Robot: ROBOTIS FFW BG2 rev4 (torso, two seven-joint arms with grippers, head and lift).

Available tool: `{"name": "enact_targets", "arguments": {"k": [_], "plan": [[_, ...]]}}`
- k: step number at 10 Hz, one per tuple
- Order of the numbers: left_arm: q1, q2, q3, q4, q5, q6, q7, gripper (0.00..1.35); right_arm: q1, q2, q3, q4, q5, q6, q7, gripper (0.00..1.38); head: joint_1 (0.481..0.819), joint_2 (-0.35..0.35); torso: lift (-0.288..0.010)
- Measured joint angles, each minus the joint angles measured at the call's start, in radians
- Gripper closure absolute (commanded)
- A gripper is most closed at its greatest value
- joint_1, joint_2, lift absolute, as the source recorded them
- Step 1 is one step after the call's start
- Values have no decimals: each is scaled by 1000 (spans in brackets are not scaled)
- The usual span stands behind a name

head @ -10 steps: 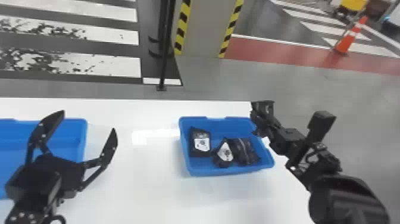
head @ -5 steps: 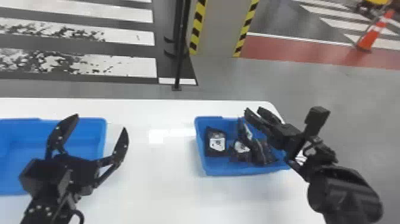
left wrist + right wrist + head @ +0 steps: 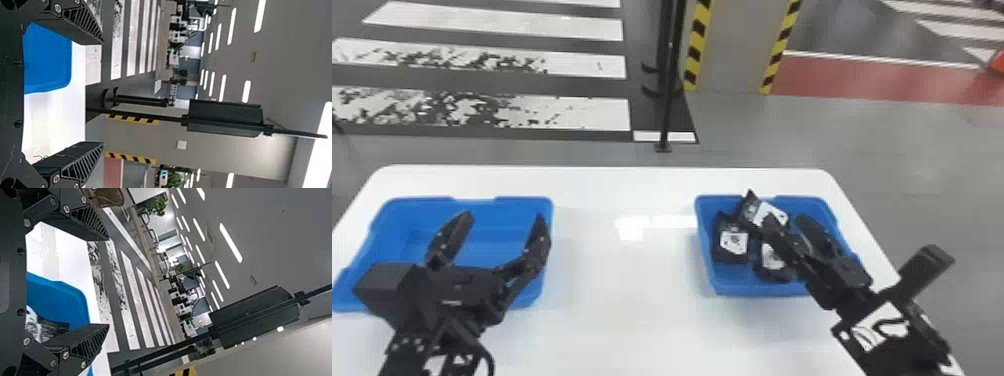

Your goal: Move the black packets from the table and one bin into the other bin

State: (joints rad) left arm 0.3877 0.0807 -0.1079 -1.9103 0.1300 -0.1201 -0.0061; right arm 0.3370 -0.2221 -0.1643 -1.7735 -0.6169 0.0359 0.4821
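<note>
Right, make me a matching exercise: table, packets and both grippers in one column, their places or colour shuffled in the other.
1. Black packets
2. Table
3. Left gripper
4. Right gripper

A. Seen against the right bin, fingers apart
B. Inside the right bin
C. Seen against the left bin, fingers apart
D. White

Pairs: 1-B, 2-D, 3-C, 4-A

A white desk point(image 3: 632, 310) lies below the left gripper point(image 3: 503, 219), with worn white floor stripes point(image 3: 582, 112) beyond; past the right gripper point(image 3: 786, 220) stand a grey pillar point(image 3: 732, 45) edged yellow and black and a red floor strip point(image 3: 882, 80); ceiling lights point(image 3: 259, 17) shine high above both
</note>
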Motion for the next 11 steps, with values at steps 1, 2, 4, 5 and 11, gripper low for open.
{"name": "enact_targets", "arguments": {"k": [1, 2, 4, 5, 11], "plan": [[28, 2, -17, -20, -2, -48, 59, 128, 84, 23, 14, -94, 22, -15, -89, 259, 695, -104, -110], [49, 4, -20, -35, -3, -63, 72, 128, 146, 34, 28, -169, 37, -20, -130, 259, 695, -95, -110], [80, 4, -20, -61, -31, -77, 79, 128, 174, 32, 42, -197, 35, -21, -152, 259, 695, -84, -110], [86, 4, -19, -66, -46, -78, 85, 128, 177, 32, 45, -202, 41, -21, -155, 259, 695, -82, -110], [104, -6, 7, -81, -108, -68, 92, 127, 180, 30, 47, -216, 88, 4, -160, 254, 695, -61, -110]]}}
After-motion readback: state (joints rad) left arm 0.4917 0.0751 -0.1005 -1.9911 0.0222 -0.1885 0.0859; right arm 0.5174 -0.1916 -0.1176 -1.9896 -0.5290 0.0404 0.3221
